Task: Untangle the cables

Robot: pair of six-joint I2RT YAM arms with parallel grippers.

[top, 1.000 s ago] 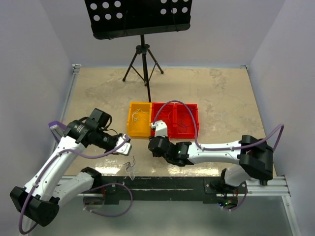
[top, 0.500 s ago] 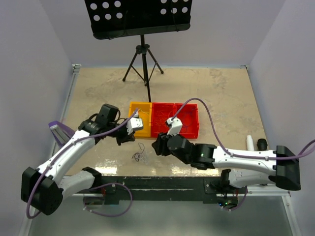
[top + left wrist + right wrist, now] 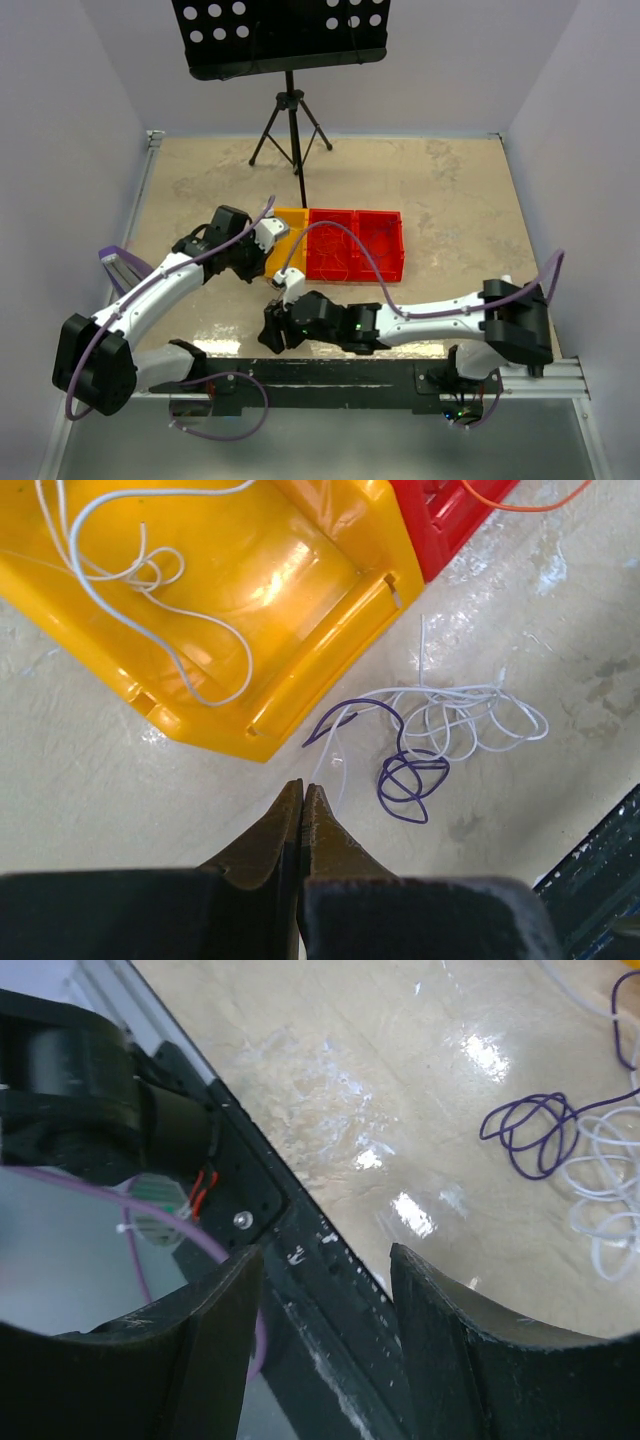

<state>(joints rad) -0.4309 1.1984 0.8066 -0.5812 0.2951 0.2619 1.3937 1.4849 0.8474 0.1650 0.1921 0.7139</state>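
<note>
Right gripper point(image 3: 271, 336) sits low at the near edge of the table point(image 3: 450, 200), just left of centre, just short of the black rail point(image 3: 300, 1260). Its fingers point(image 3: 225, 1310) are spread wide with nothing between them.

The cables point(image 3: 440, 745) are a loose tangle of white and purple strands. They lie flat on the table just past the right gripper and beside the near corner of the yellow bin point(image 3: 330, 650), apart from the bin wall. In the right wrist view the purple loops point(image 3: 535, 1130) lie on the left, with the white loops point(image 3: 610, 1195) next to them on the right. The tangle can't be made out in the top view.

Left gripper point(image 3: 302, 792) hangs over the table at the yellow bin's near-left side, with its fingers pressed together. A thin white strand runs from the tangle to the tips; can't tell if it is pinched.

Yellow bin point(image 3: 292, 240) is mid-table and holds a looped white wire point(image 3: 130, 580). Red bin point(image 3: 396, 245) touches its right side, with an orange strand point(image 3: 520, 505) at its edge. A black stand point(image 3: 290, 110) is at the far edge.
</note>
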